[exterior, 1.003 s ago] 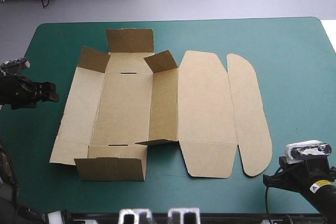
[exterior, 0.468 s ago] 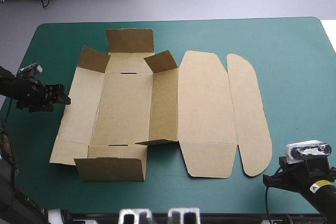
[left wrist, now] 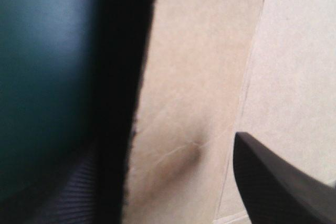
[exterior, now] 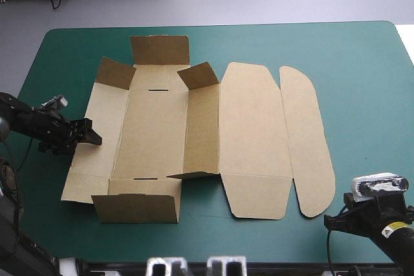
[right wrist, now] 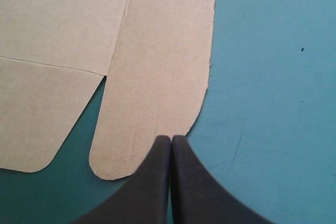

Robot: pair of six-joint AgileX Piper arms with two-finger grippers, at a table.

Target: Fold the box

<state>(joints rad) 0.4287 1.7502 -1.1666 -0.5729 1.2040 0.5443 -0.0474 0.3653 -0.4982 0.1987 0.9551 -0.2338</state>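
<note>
One brown box (exterior: 194,127) lies opened out flat in the middle of the teal-green cover (exterior: 362,69), seen from up high. Some small flaps (exterior: 197,74) stand up at its far and near ends. The left gripper (exterior: 89,135) sits low at the box's left edge, about halfway along it.

From the left wrist, the black fingers (left wrist: 273,187) are spread wide apart. One finger is over the brown board. The other is just beside the board's left edge.

From the right wrist, the right gripper (right wrist: 170,139) has its fingers pressed together into one point. That point is at the near end of the rounded flap (right wrist: 157,66) on the box's right side. It does not touch the flap.
</note>
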